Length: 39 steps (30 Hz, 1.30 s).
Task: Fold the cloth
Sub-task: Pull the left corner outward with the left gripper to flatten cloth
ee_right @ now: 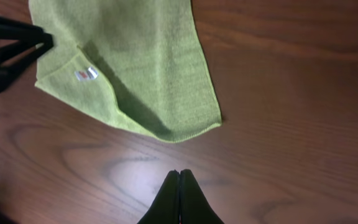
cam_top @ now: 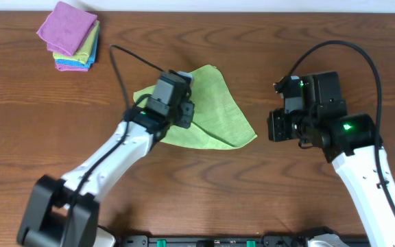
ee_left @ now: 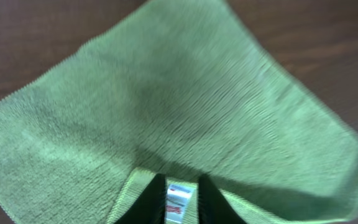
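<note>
The lime-green cloth (cam_top: 218, 113) lies on the wooden table, folded over into a rough triangle, with one point near the table's middle. Its white label (ee_right: 87, 74) shows on the folded-over corner. My left gripper (cam_top: 187, 118) sits low over that corner at the cloth's left side. In the left wrist view the cloth (ee_left: 166, 93) fills the frame, and the left gripper (ee_left: 180, 183) is slightly open with the label (ee_left: 178, 202) lying flat between the jaws. My right gripper (cam_top: 273, 127) hovers over bare wood to the right of the cloth (ee_right: 142, 62). The right gripper (ee_right: 179, 173) is shut and empty.
A stack of folded cloths (cam_top: 70, 41), purple on top with lime and blue beneath, sits at the far left corner. The left gripper's black fingers (ee_right: 17, 34) reach into the right wrist view from the left. Both arms' cables arch over the table.
</note>
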Each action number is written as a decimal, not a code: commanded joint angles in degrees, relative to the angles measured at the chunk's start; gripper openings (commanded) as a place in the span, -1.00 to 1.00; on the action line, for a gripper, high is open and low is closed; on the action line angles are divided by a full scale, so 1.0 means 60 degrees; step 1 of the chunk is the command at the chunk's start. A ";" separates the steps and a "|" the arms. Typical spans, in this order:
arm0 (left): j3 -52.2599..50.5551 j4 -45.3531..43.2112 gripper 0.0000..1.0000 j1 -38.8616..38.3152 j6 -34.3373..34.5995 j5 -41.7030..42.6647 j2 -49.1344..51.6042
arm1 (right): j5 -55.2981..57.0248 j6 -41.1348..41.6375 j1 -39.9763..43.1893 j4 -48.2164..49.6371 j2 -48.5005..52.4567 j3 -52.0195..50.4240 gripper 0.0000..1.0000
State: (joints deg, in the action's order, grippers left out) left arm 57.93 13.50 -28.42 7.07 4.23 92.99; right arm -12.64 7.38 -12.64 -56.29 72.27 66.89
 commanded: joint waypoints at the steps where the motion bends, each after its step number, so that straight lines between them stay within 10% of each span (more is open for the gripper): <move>1: 0.0051 -0.0011 -0.40 -0.0025 -0.0109 -0.0841 0.0696 | -0.0153 -0.0149 0.0058 -0.0153 0.0007 0.0080 -0.97; 19: 0.0051 -0.0277 -0.05 -0.0018 -0.0506 -0.0794 0.2014 | -0.0160 -0.0317 0.0058 -0.0335 0.0011 0.0080 -0.97; 29: 0.0055 -0.0474 -0.85 -0.0015 -0.0459 -0.0809 0.2390 | -0.0157 -0.0317 0.0058 -0.0346 0.0011 0.0080 -0.97; 39: 0.0062 -0.0146 -0.89 -0.0018 -0.0033 -0.0809 0.1701 | -0.0157 -0.0317 0.0058 -0.0335 0.0011 0.0084 -0.97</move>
State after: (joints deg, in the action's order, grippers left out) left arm 57.93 11.90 -28.62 6.02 -0.03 105.95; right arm -13.13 6.44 -12.64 -58.26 72.27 66.89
